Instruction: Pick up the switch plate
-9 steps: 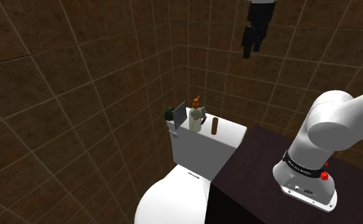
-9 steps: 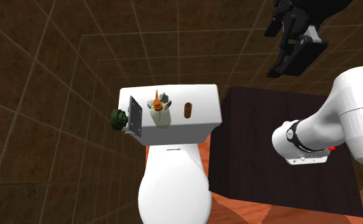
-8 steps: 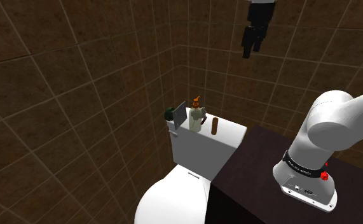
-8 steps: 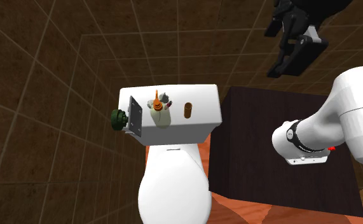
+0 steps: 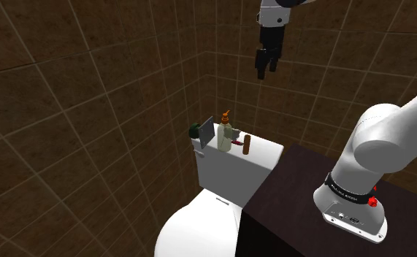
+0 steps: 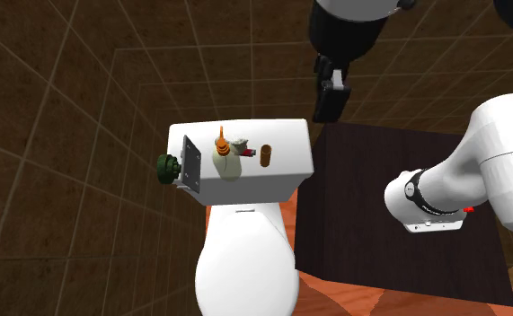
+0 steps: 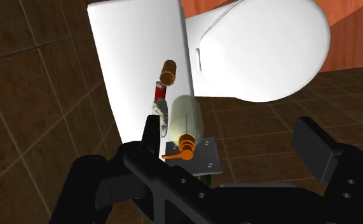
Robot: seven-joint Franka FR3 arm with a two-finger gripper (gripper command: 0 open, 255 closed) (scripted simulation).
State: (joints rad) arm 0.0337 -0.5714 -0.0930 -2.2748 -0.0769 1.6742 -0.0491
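The black gripper (image 7: 229,127) is open, its two fingers standing wide apart with nothing between them. It points downward, high above a white toilet tank (image 6: 272,184) and well apart from everything on the lid.

In the wrist view, the hand's dark body covers the lower edge of the switch plate (image 7: 206,156), a grey square plate. The plate stands on edge at the end of the tank lid farthest from the stand (image 6: 371,206). Just beyond it, off the end of the tank, is a dark green object (image 6: 167,169) that is too small to identify.

A pale soap bottle (image 7: 186,118) with an orange pump stands on the lid beside the plate. Whether it holds anything cannot be told. A small pale item (image 6: 238,142) and a red one (image 6: 249,153) sit next to the bottle, both hard to make out. Nearer the stand is a short brown cylinder (image 6: 265,155).

The white toilet bowl (image 5: 192,230) sits in front of the tank, cut off by the bottom edge of the shoulder view.

The white arm (image 5: 389,146) rises from the dark stand, leaves the picture and re-enters at the top edge, so its middle is hidden.
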